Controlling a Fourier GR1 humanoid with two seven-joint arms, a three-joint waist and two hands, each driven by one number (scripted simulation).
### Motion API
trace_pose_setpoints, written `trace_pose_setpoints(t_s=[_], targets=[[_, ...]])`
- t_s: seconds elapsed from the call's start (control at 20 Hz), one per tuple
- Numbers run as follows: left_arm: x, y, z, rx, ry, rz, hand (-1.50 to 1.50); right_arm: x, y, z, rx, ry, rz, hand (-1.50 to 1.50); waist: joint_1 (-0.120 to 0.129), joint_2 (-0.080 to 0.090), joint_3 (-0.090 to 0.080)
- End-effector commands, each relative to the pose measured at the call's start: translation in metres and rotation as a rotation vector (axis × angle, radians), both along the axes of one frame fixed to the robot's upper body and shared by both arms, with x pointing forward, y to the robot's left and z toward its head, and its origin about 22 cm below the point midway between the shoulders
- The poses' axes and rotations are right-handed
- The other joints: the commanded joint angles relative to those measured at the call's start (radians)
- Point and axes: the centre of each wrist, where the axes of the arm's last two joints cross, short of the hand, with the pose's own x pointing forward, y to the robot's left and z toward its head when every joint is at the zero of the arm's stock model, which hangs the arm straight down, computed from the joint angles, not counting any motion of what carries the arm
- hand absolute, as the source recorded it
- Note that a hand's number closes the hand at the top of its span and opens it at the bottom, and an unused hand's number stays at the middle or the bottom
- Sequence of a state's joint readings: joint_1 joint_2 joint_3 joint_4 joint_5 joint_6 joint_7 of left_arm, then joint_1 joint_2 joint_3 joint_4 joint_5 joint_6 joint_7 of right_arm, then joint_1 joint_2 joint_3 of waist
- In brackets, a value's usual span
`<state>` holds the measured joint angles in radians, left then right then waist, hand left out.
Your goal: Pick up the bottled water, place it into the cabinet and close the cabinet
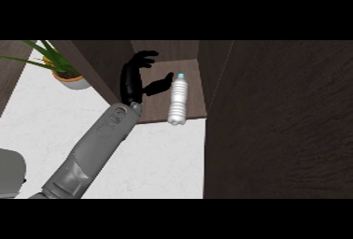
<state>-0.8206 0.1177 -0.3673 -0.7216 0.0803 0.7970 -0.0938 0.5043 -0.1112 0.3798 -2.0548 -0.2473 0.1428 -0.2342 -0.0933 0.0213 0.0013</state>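
Fingers (141, 59) of left hand (130, 81) spread, holding nothing, thumb just beside water bottle (178, 100) on cabinet shelf (196, 93). Could topple it pulling back; near front edge, may foul door (276, 116).

Potted plant (43, 56) at far left: long, narrow green leaves fan out toward the left. Pot (73, 81) upright, orange at the rim, pale below. It stands on the countertop (41, 126), white with faint grey veining, which runs from near to far on the left.
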Motion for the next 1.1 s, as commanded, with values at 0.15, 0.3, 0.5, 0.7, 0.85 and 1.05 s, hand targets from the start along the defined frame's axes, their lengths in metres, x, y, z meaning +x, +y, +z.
trace_pose_setpoints(t_s=[0.15, 0.3, 0.5, 0.7, 0.85, 1.05], targets=[[0.03, 0.019, 0.001, 0.063, 0.047, 0.024, -1.5, 0.002, 0.005, 0.0, -0.002, -0.02, -0.004, -1.5, 0.008, 0.01, -0.003], [0.036, 0.03, 0.006, 0.026, 0.042, 0.028, -1.5, 0.0, -0.002, -0.006, 0.007, 0.01, -0.003, -1.5, 0.007, 0.012, -0.003], [0.038, 0.02, 0.009, -0.02, -0.012, -0.003, -1.5, 0.002, -0.001, 0.002, 0.005, -0.013, -0.015, -1.5, 0.02, 0.008, -0.003], [0.037, 0.031, 0.006, -0.11, -0.094, -0.095, -1.5, -0.013, -0.008, 0.002, -0.002, -0.011, -0.006, -1.5, 0.023, 0.002, -0.003], [0.037, 0.043, 0.009, -0.242, -0.145, -0.164, -1.5, -0.012, 0.001, 0.009, -0.028, -0.012, -0.025, -1.5, 0.049, -0.006, -0.004], [0.03, 0.011, -0.006, -0.313, -0.17, -0.243, -1.5, -0.007, -0.002, 0.003, -0.035, -0.022, -0.031, -1.5, 0.053, -0.008, -0.002]])
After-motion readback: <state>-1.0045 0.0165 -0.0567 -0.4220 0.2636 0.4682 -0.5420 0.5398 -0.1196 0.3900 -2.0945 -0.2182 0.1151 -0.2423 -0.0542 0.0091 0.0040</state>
